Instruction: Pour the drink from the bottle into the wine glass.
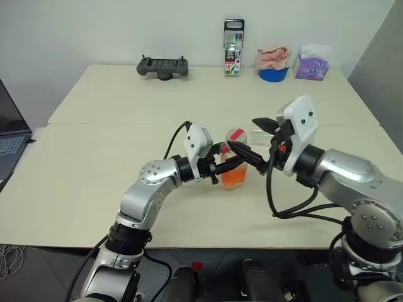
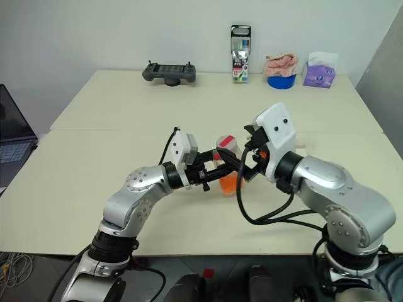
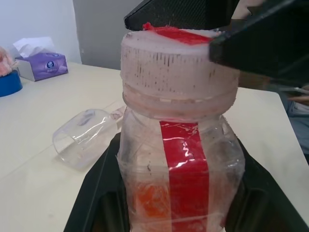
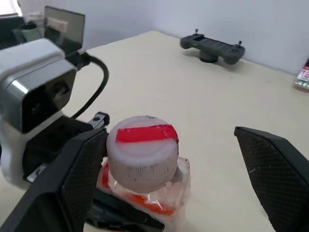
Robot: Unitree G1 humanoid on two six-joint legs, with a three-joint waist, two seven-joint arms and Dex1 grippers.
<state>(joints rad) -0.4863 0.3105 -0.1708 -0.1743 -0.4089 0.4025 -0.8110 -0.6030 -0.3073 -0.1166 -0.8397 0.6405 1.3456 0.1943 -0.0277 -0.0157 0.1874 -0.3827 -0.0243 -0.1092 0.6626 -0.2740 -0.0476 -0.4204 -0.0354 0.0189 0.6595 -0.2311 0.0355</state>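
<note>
My left gripper (image 1: 228, 168) is shut on the body of the bottle (image 1: 234, 168), a small clear plastic one held upright just above the table's middle. The orange-red drink (image 1: 233, 178) fills its lower part. The white cap with a red stripe (image 4: 141, 145) is on. My right gripper (image 4: 169, 137) is open and level with the cap, one finger (image 4: 79, 169) close beside it and the other finger (image 4: 275, 164) well clear. The wine glass (image 3: 84, 137) lies on its side on the table just behind the bottle.
Along the far edge stand a black handheld controller (image 1: 163, 67), a tall marker pack (image 1: 233, 47), a blue bowl with a pink cloth (image 1: 273, 63) and a purple tissue box (image 1: 312, 65). A laptop (image 1: 9, 135) sits at the left edge.
</note>
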